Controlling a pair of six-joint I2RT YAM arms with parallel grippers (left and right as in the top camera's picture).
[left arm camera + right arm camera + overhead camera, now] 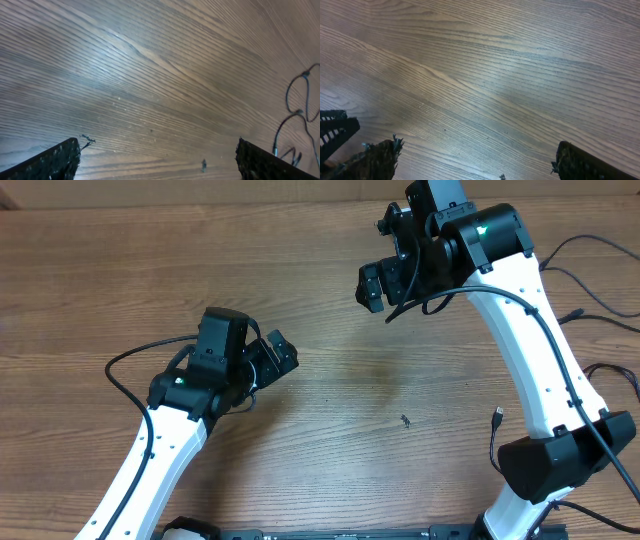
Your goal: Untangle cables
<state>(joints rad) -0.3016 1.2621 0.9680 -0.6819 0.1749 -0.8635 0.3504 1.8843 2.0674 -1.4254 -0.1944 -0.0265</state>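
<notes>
The cables lie as thin black strands along the table's right side, near the right arm's base. One strand ends in a small plug [498, 416] and another in a plug end [577, 313]. In the left wrist view the cables [295, 114] loop at the far right edge. My left gripper [274, 358] [157, 148] is open over bare wood at centre left, far from them. My right gripper [381, 258] [476, 149] is open above the back of the table, with only wood grain between its fingers. Neither gripper touches a cable.
A tiny dark speck [405, 421] [203, 164] lies on the wooden table [120, 250] between the arms. The arms' own thicker black cables run along their white links [540, 350]. A black ribbed part [335, 131] shows at the right wrist view's left edge.
</notes>
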